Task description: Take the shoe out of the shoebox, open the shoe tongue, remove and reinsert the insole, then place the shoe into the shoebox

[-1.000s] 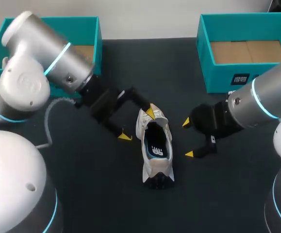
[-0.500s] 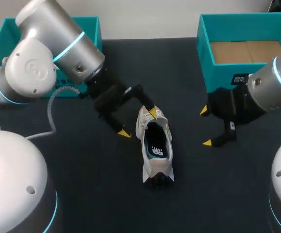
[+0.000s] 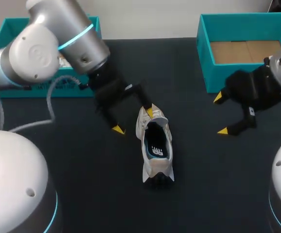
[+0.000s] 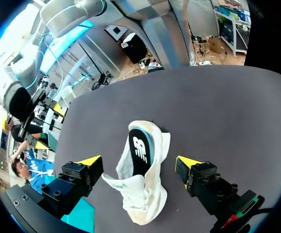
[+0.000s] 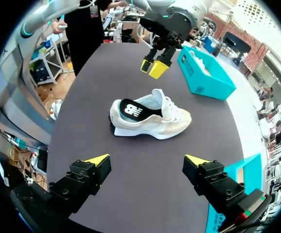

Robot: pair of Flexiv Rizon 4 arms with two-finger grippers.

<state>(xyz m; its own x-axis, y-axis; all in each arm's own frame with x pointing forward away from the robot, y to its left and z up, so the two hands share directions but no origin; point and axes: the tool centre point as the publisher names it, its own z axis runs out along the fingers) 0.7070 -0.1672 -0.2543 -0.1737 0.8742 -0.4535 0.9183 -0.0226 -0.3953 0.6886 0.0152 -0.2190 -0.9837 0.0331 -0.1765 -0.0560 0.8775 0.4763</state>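
Shoe: the cream low-top running shoe (image 3: 155, 145) is lying upright on its sole at the middle of the head view, on the dark matte table (image 3: 198, 194), outside both boxes; its dark insole (image 3: 158, 149) is showing through the opening

Left gripper: my left gripper (image 3: 133, 121) is hanging wide open at the upper end of the shoe, one yellow tip just at the laced forefoot and the other off to the picture's left; in my left wrist view the shoe (image 4: 141, 187) is sitting between the spread fingers of the gripper (image 4: 139, 162), which are not pinching it

Right gripper: my right gripper (image 3: 221, 114) is standing wide open and empty at the right of the head view, well apart from the shoe; in its own view the shoe (image 5: 150, 116) is lying ahead of the gripper (image 5: 147, 159)

Boxes: the teal cardboard shoebox (image 3: 206, 63) is sitting open at the upper right, a second teal box (image 3: 14, 24) at the upper left

Handling: I am judging the shoe light, soft in the upper, stiffer along the sole; the insole is probably thin and bendy

Where to take hold: I am favouring a pinch across the sidewalls at midfoot or on the heel collar, avoiding the loose laces; I cannot make out the tongue clearly
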